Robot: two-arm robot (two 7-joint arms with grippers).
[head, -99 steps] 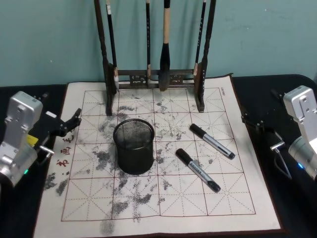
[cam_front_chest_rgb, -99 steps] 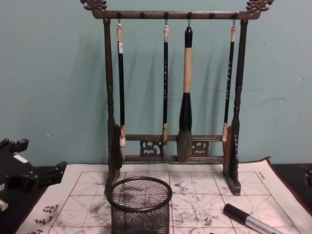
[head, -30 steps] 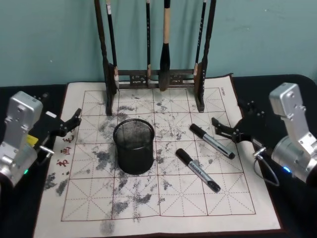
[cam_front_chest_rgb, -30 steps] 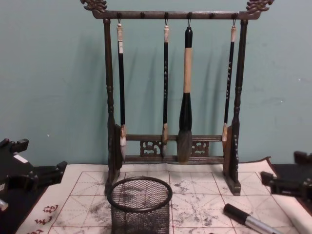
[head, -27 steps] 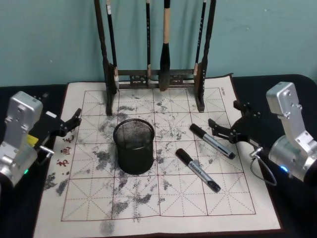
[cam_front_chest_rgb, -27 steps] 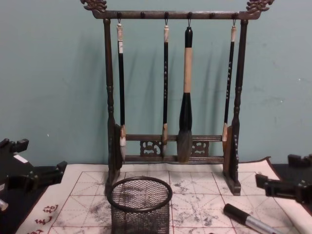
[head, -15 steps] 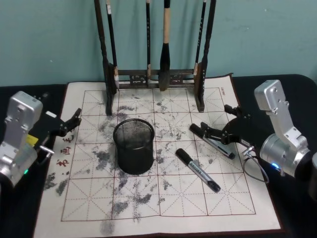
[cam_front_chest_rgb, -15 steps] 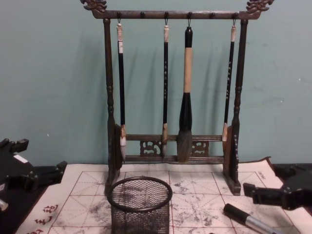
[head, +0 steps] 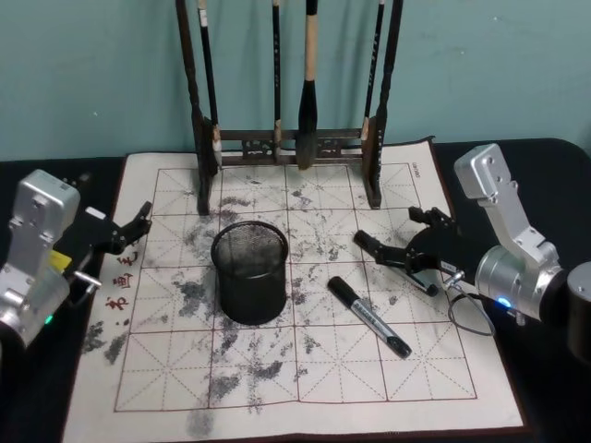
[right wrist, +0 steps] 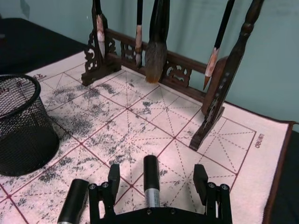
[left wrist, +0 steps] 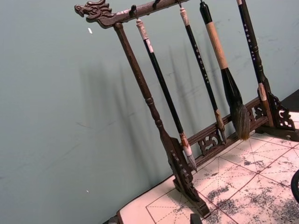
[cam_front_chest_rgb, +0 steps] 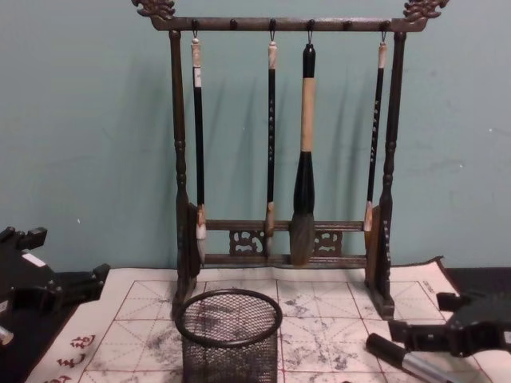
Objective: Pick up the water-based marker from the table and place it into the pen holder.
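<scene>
Right gripper (right wrist: 156,179): black jaws spread wide, straddling marker (right wrist: 150,182).
Left gripper (head: 134,229): parked at left edge of mat (head: 305,369), jaws apart.
Pen holder (head: 249,272): round black wire-mesh cup, mat's centre.
Marker: black-capped silver cylinder near mat's right edge.

Dark table (head: 554,157) carries a stained, perhaps felt, mat (head: 305,369).

You've got red Chinese chars (head: 118,280) on calligraphy mat's (head: 305,374) left margin, tiny print (right wrist: 259,139) at far-right corner; neither legible.
</scene>
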